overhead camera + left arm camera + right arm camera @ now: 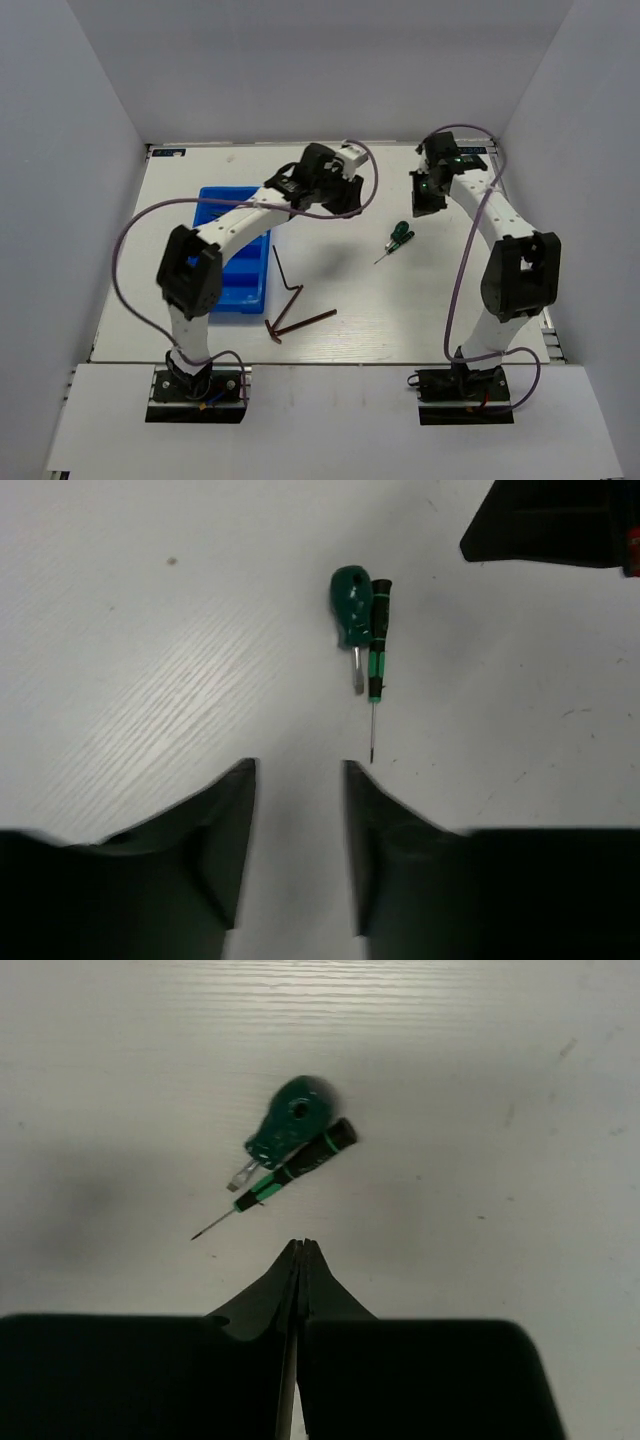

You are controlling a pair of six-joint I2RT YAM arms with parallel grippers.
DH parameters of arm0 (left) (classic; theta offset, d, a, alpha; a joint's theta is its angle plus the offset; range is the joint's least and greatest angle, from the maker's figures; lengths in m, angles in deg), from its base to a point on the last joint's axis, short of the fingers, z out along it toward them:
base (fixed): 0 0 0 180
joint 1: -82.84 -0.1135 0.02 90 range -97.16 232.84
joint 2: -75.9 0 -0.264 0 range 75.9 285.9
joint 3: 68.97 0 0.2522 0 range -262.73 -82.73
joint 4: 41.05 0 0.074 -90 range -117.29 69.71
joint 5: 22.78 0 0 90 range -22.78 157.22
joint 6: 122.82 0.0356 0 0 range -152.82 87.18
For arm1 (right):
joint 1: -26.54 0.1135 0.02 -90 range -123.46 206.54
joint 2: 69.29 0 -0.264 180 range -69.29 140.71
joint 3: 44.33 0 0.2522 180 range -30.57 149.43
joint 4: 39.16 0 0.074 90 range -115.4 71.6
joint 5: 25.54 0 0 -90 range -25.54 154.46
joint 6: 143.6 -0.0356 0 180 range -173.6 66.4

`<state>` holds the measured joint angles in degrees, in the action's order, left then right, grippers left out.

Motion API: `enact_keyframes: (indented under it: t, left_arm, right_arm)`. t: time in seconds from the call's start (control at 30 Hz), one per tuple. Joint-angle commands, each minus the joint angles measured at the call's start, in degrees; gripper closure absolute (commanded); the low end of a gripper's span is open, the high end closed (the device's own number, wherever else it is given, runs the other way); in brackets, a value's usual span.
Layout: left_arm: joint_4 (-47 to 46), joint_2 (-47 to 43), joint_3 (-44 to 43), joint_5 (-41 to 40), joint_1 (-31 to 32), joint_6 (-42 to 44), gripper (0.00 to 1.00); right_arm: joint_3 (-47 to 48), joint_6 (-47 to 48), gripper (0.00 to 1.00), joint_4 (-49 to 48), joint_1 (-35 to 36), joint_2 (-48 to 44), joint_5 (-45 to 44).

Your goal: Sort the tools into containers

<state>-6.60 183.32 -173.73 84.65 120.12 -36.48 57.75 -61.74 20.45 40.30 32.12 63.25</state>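
Far to the left of both sets of jaws sits the blue bin (245,290). The left arm (235,225) reaches across its long compartments, so I cannot tell what is in them. Between the bin and the left jaws, nearer the arm bases, the dark hex keys (300,320) lie loose on the table (450,290), not yet sorted. They overlap, so lifting one alone looks awkward.

The left gripper (298,775) hangs above the table with its jaws moderately wide and nothing between them. In its wrist view the open gap faces the two remaining green tools. The stubby screwdriver (350,610) lies ahead of the jaws, a little toward the right-hand finger. The slim screwdriver (378,640) lies right against it, its tip pointing back toward that finger. This looks like a lined-up approach, with the opening set to straddle a handle. Because the two handles touch, closing on one would probably catch or roll the other.

The right gripper (301,1250) has its jaws pressed fully together and holds nothing. In its wrist view the same pair lies just ahead of the closed tips and slightly to their left, both at a slant. The stubby screwdriver (290,1125) is farther from the tips than the slim screwdriver (295,1165). Pinched shut like this, the gripper seems to be either standing by or placed to nudge the pair apart. I cannot tell which.
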Motion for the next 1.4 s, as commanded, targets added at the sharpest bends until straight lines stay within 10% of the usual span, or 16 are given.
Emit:
enact_keyframes:
  t: [0.0, 0.1, 0.3, 1.37]
  left_arm:
    - [6.99, 8.64, -9.79, -3.8, 4.02, -1.34, 0.57]
    - [7.79, 14.65, -17.53, -7.48, 6.4, -2.93, 0.71]
    - [6.83, 23.89, -25.01, -12.93, 10.88, -3.55, 0.51]
    - [1.55, 36.2, -35.03, -19.28, 13.44, -6.97, 0.43]
  right_arm:
    - [-3.22, -3.71, 1.0, -2.17, -5.39, -3.49, -0.72]
    - [-6.03, -6.18, 0.94, -1.81, -9.79, -3.58, -0.64]
    - [-13.42, -6.01, 0.58, -5.94, -16.65, -7.27, 8.58]
    - [-18.53, -6.89, 0.52, -9.63, -22.64, -12.72, 22.92]
